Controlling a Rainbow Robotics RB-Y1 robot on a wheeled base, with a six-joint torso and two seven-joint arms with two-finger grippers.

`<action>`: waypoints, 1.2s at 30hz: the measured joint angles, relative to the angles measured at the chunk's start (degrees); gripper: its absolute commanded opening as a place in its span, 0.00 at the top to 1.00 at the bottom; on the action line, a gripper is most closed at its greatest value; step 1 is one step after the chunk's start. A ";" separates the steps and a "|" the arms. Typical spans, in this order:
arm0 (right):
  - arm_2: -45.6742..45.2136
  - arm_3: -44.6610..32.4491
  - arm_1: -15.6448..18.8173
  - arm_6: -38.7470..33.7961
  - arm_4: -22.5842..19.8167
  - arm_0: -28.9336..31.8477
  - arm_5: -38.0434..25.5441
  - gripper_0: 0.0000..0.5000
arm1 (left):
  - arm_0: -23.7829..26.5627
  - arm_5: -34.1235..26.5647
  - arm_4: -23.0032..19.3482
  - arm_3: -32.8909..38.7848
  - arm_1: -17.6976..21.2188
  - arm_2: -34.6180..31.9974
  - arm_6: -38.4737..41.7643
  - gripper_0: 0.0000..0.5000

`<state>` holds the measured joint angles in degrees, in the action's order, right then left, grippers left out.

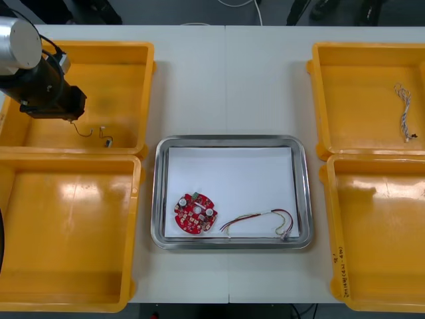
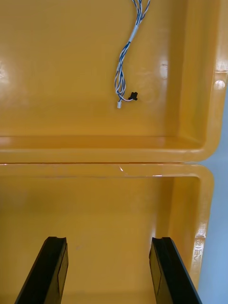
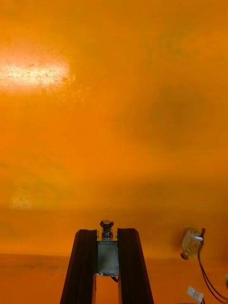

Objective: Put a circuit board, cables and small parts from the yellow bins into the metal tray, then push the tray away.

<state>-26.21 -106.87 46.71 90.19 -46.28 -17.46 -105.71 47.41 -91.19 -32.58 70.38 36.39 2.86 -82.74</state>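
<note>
My left gripper [image 3: 107, 232] is shut on a small metal part [image 3: 107, 254] with a screw-like tip, held over the floor of the far left yellow bin [image 1: 126, 50]. In the front view the left gripper [image 1: 68, 113] hangs over that bin with a thin black wire [image 1: 82, 130] trailing below it. A second small metal part [image 1: 106, 139] [image 3: 191, 242] lies on the bin floor close by. The metal tray [image 1: 300, 193], white inside, holds a round red circuit board [image 1: 194, 213] and a red and yellow cable [image 1: 262, 222]. My right gripper [image 2: 108, 270] is open over the near right bin [image 2: 95, 213].
A twisted blue and white cable [image 1: 404, 111] [image 2: 124, 66] lies in the far right yellow bin [image 1: 319, 100]. The near left bin [image 1: 66, 292] and the near right bin [image 1: 378, 292] flank the tray. Bare table runs beyond the tray to the far edge.
</note>
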 measured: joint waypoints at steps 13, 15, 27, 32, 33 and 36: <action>1.19 9.40 0.01 -1.71 3.73 -6.21 0.17 0.00 | -1.27 -12.88 2.06 16.19 -2.33 -1.47 0.03 1.00; 1.90 11.17 0.01 -3.11 3.99 -7.82 0.17 0.00 | -1.31 -14.90 2.65 18.17 -3.33 -1.47 0.07 1.00; 6.72 21.66 0.01 -8.34 5.35 -15.50 5.49 0.00 | -2.54 -18.35 8.25 30.26 -11.03 -1.10 7.10 1.00; 9.50 26.27 0.01 -8.33 6.49 -17.80 9.55 0.00 | -2.57 -18.37 8.79 32.32 -12.62 1.91 16.13 1.00; 10.01 27.21 0.02 -8.33 6.61 -18.24 10.40 0.00 | -2.57 -18.37 8.99 32.59 -12.90 2.72 17.87 1.00; 10.88 29.76 0.02 -8.32 6.85 -19.41 12.06 0.00 | -2.58 -18.37 9.38 33.29 -13.84 4.95 20.73 1.00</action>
<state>-15.33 -77.11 46.72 81.87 -39.43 -36.88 -93.65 44.83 -109.56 -23.20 103.67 22.54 7.82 -62.00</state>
